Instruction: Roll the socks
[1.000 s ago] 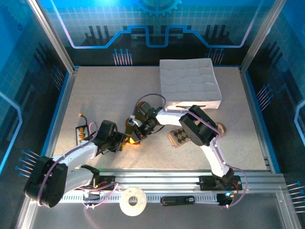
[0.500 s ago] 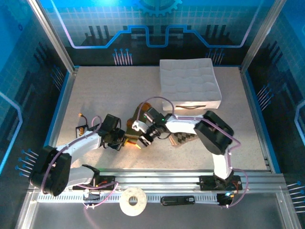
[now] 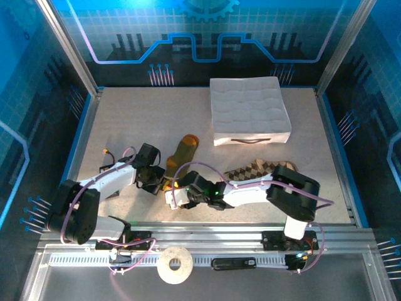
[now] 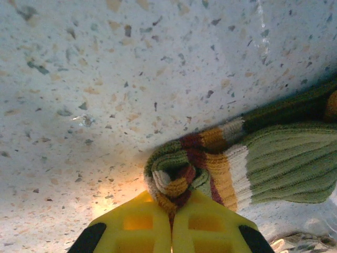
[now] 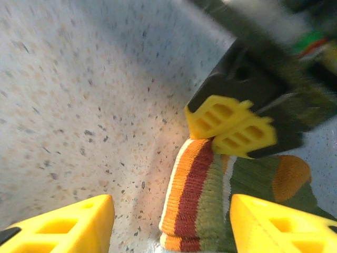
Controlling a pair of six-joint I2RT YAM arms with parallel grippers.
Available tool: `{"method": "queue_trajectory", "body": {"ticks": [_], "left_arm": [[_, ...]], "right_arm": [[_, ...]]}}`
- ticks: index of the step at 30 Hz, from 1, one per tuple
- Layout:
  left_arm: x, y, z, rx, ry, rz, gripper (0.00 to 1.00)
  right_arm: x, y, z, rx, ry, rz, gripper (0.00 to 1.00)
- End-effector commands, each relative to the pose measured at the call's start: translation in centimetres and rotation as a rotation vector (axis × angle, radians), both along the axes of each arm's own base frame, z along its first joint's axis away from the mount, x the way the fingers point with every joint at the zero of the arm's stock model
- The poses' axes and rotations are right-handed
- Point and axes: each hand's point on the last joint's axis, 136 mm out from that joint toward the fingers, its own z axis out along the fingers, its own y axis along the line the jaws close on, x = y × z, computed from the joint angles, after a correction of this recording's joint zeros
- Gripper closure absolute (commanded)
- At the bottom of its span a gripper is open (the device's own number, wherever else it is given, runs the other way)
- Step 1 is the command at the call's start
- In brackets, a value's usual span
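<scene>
Pinches cuff of olive-green sock in left gripper, toe end pointing toward white quilted box; spreads right gripper either side of cuff; argyle sock in front of box.

I see a speckled beige desk walled in by blue panels printed with grid and circuit lines. Aluminium posts rise at its back corners; a metal rail runs along the near edge.
</scene>
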Motion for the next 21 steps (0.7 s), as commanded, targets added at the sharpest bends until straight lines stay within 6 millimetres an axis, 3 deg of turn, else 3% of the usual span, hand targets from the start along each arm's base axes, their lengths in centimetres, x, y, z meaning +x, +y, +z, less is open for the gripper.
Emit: {"method": "queue_trajectory", "body": {"ticks": [1, 3, 6, 9, 11, 13, 16, 21], "left_arm": [[-5.4, 2.5, -2.7, 0.114, 0.232, -0.024, 1.00], [-5.3, 2.4, -2.7, 0.114, 0.231, -0.029, 1.00], [-5.1, 2.4, -2.5, 0.113, 0.225, -0.034, 1.00], [-4.8, 2.4, -2.0, 0.110, 0.205, -0.040, 1.00], [-4.3, 2.4, -1.2, 0.105, 0.172, -0.043, 1.00], [-3.5, 2.4, 0.1, 0.090, 0.118, -0.034, 0.86], [-2.9, 2.8, 2.2, 0.078, 0.043, 0.000, 0.63], [-3.4, 3.8, 3.5, 0.030, 0.001, 0.087, 0.43]], "right_arm": [[2.9, 1.3, 0.3, -0.041, -0.173, -0.043, 0.45], [3.5, 1.2, -1.0, -0.080, -0.160, -0.074, 0.50], [4.3, 0.8, -2.3, -0.102, -0.129, -0.139, 0.67], [3.8, 0.0, -3.4, -0.136, -0.048, -0.163, 0.86], [3.4, -0.5, -4.1, -0.148, 0.026, -0.180, 0.93], [2.7, -1.0, -4.7, -0.153, 0.136, -0.209, 1.00], [1.7, -1.5, -4.9, -0.126, 0.313, -0.242, 1.00], [0.2, -1.8, -5.8, -0.112, 0.578, -0.272, 1.00]]}}
